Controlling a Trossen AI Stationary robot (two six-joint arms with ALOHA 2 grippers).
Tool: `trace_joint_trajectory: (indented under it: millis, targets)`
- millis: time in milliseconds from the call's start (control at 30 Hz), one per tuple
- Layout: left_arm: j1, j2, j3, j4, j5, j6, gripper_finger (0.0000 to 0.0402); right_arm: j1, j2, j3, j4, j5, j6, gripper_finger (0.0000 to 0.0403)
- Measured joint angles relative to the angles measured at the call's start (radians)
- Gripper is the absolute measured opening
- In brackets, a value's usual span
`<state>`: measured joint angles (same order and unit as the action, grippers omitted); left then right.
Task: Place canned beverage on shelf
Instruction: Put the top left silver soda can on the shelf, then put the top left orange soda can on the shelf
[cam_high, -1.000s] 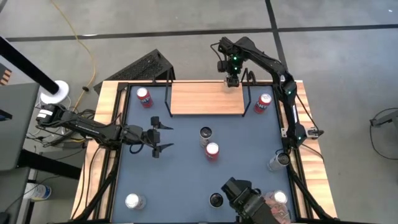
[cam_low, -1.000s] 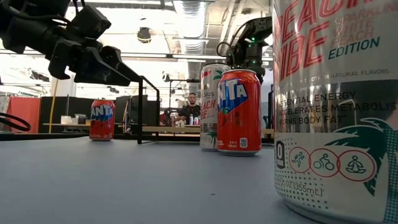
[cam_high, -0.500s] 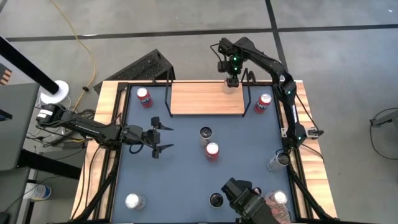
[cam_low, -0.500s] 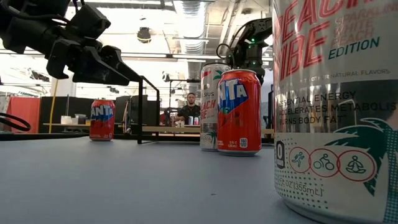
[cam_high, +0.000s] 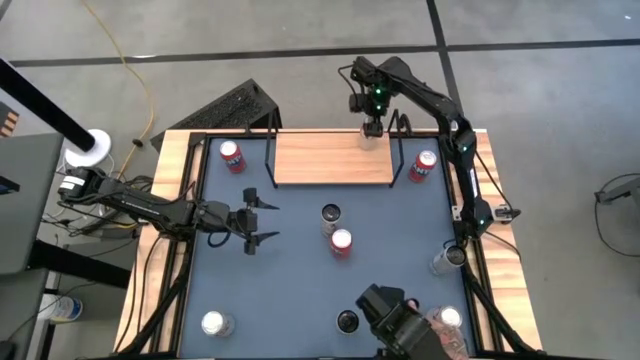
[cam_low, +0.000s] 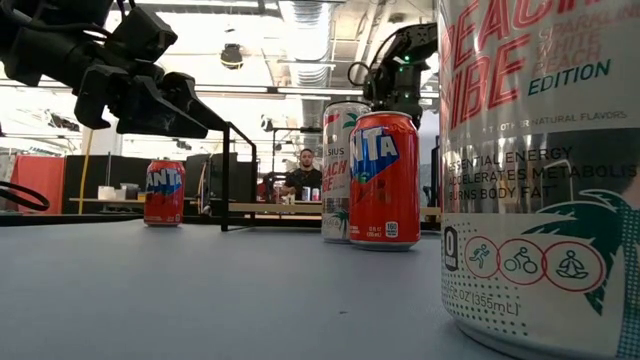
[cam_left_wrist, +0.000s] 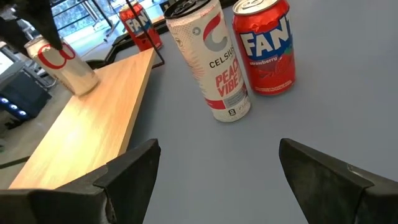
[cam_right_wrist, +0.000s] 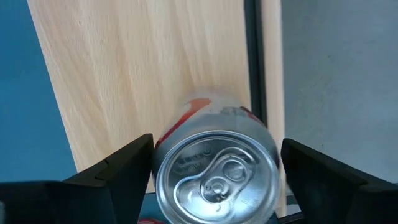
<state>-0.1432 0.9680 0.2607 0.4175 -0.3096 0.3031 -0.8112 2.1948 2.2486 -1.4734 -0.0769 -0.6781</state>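
Observation:
The shelf (cam_high: 330, 158), a light-wood board on a black wire frame, stands at the table's far edge. A silver and red can (cam_right_wrist: 214, 174) stands upright on its base at the board's far right corner (cam_high: 370, 139). My right gripper (cam_high: 372, 124) hangs just above it, pointing down and open, one finger (cam_right_wrist: 118, 171) on either side of the can's top. My left gripper (cam_high: 262, 218) waits open and about level over the table's left half, facing a white Celsius can (cam_left_wrist: 214, 62) and a red Fanta can (cam_left_wrist: 264, 46).
One red Fanta can (cam_high: 232, 155) stands left of the shelf and another (cam_high: 425, 165) right of it. Silver cans stand at the right edge (cam_high: 447, 258), the near left (cam_high: 213, 323) and the near right (cam_high: 449, 318). A white Celsius can (cam_high: 347, 321) stands by the low camera.

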Motion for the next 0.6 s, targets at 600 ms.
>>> trace_joint_trajectory:
  millis: [600]
  targets:
    - [0.000, 0.000, 0.000, 0.000, 0.000, 0.007, 0.0319, 0.057, -0.042, 0.104, 0.021, -0.073, -0.011, 0.0340]
